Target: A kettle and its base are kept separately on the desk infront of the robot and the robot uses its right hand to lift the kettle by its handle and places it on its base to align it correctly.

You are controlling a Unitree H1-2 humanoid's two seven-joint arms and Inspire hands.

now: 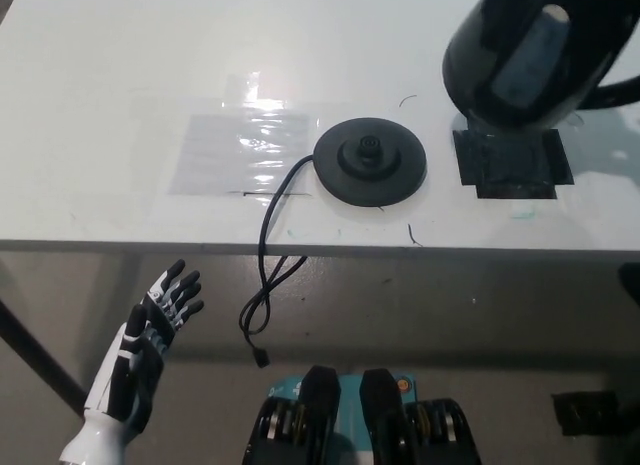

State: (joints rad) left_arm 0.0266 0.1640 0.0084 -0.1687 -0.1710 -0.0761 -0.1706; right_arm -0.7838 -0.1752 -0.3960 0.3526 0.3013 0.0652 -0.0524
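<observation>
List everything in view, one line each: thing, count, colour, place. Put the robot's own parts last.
kettle: one, black, lifted at the desk's far right, tilted, partly out of frame
base: one, black, round, on the desk near its front edge, centre
cord: one, black, runs from the base over the desk edge and hangs down
tape square: one, black, on the desk right of the base, below the kettle
clear sheet: one, transparent, glossy, flat on the desk left of the base
desk: one, white
left hand: one, black and white, lower left below the desk edge, open, resting
right hand: not visible
</observation>
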